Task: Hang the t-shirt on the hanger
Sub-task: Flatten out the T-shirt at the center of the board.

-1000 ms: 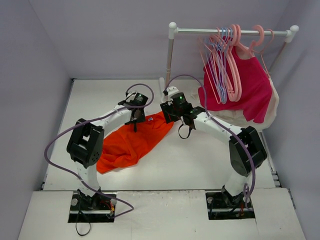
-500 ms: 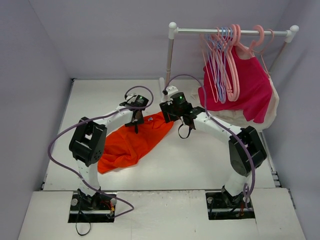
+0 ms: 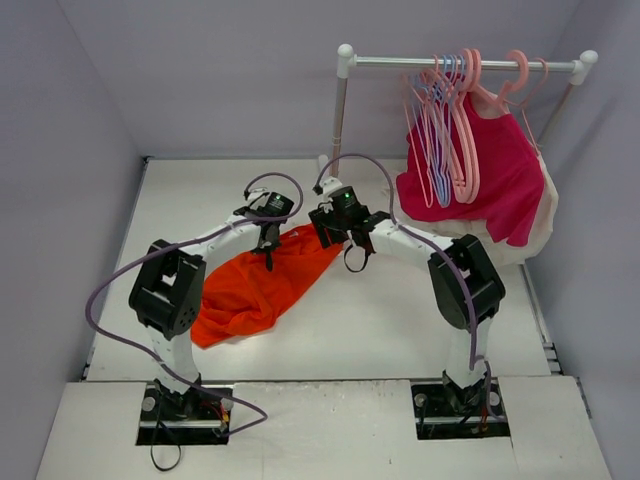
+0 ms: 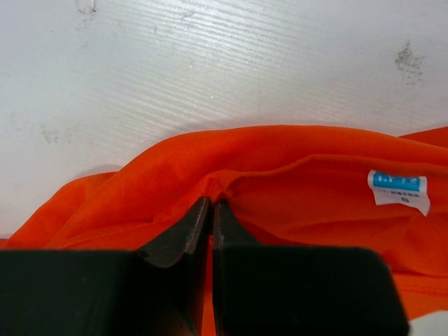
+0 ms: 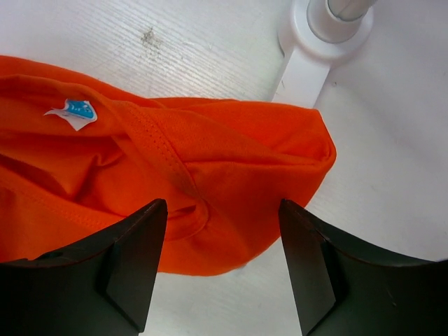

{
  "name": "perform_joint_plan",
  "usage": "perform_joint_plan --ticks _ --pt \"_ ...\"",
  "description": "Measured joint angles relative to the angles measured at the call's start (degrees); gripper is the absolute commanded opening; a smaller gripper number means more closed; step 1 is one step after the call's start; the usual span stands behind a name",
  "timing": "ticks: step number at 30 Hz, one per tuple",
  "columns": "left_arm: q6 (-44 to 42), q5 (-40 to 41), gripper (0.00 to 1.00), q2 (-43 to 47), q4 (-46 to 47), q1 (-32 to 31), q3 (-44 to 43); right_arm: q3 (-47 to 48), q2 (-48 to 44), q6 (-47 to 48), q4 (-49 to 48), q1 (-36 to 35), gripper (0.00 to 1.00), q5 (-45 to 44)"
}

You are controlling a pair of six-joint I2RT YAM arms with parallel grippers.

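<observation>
Orange short-sleeved cloth t-shirt, crumpled on the white table, directly beneath both grippers. Pinched at the neck edge by the left gripper, clamped tight on a raised fold of cloth, with the small white label just right of it. Right gripper spread wide and holding nothing, poised over the rounded end of the shirt, with the white rail foot just ahead. Thin pale pink plastic hanger well apart from both grippers, hung among others on the rail beyond the right one, untouched. Looks like the neck-gathering step, early in the task. Next, probably: lower and close the right gripper on the other side of the neck edge, then lift with both to open the collar before fetching a hanger. Risks pinching two layers at once.
</observation>
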State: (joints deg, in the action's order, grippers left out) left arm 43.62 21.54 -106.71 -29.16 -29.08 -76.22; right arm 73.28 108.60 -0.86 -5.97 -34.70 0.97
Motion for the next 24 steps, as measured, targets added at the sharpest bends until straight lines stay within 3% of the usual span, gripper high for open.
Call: perform_joint_plan --ticks 6,8,10,13,15,24 --pt "-0.98 0.60 0.00 3.76 0.29 -0.10 1.22 2.36 2.99 1.04 -1.15 -0.70 0.63 -1.57" --pt "-1.18 0.61 0.00 4.68 0.49 -0.13 1.86 3.10 4.02 1.02 -1.74 -1.01 0.58 -2.61" --pt "-1.35 0.61 0.00 5.63 0.61 -0.17 2.67 3.43 5.16 0.97 -2.76 -1.08 0.44 -3.81" --pt "-1.57 0.64 0.00 7.32 0.70 -0.17 4.00 3.48 6.83 0.79 -4.06 -1.37 0.09 -5.40" --pt "-1.71 0.77 0.00 8.92 0.71 -0.17 5.09 3.54 7.63 0.92 -4.43 -1.42 0.00 -5.96" --pt "-7.57 2.26 0.00 18.23 -0.02 -0.50 4.62 5.23 4.99 1.51 -4.90 -2.78 0.00 -8.33"
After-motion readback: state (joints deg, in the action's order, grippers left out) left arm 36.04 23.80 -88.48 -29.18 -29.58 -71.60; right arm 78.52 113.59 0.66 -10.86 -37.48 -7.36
